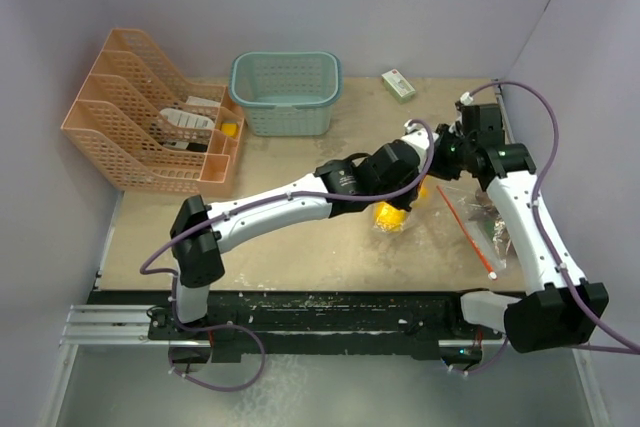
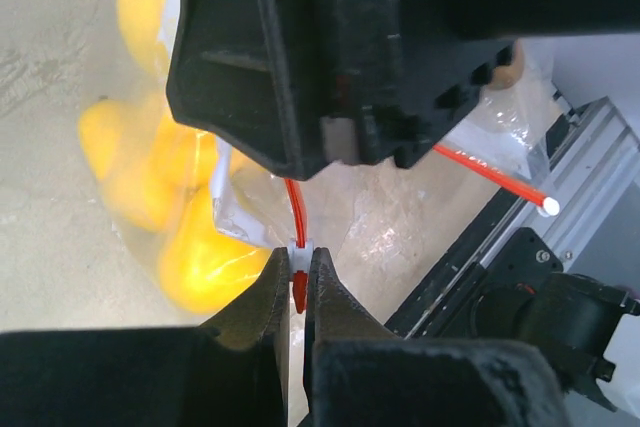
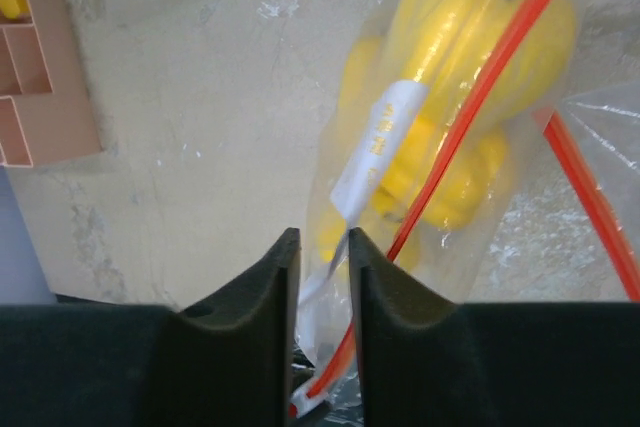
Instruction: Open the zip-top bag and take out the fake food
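Note:
One clear zip-top bag lies at the right of the table, its red zip strip trailing toward the front. Several glossy yellow fake fruits sit inside a second bag, also in the left wrist view and the right wrist view. A brownish piece shows through the plastic further right. My left gripper is shut on the white slider of the second bag's red zip. My right gripper is slightly open around that bag's edge beside the zip. Both grippers meet above that bag, left and right.
A teal basket stands at the back centre. An orange file rack is at the back left, and a white-green box at the back right. Walls close in on the left, back and right. The arm rail runs along the near edge.

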Motion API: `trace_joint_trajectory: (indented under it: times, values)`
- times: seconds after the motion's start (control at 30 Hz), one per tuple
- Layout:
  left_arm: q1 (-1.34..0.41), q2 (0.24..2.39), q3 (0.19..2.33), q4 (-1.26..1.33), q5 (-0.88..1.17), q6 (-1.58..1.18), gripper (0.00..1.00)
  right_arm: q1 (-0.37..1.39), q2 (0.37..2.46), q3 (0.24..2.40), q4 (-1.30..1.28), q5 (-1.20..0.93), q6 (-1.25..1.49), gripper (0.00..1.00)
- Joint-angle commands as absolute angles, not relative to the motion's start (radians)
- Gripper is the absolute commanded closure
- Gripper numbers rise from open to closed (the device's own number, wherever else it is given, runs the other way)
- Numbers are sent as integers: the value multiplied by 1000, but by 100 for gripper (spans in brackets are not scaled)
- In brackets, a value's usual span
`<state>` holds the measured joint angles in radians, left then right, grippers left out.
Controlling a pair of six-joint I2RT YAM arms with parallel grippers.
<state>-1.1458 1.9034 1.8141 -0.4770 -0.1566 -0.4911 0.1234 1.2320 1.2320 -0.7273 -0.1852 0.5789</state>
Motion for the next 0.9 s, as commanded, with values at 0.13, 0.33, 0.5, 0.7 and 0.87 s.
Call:
trace_joint_trajectory:
  times: [0.13,0.33,0.5,0.7,0.87]
  values:
    - [-1023,1757,1750,-515,-121,-404,100,126,1070,1312,-532,-118,510,56]
    - [-975,1672,1698,-540,-51,-251,100,130,1013,1234,-383,-179,436,83]
    - [-975,1642,1700,-559,-24,-150,100,130,1070,1234,-350,-475,332,65]
    - [-950,1649,1737,-690,60,2,100,140,1150,1250,-385,-665,228,47]
    - [-875,1644,1745,-757,160,53,100,218,1171,1244,-393,-628,209,41]
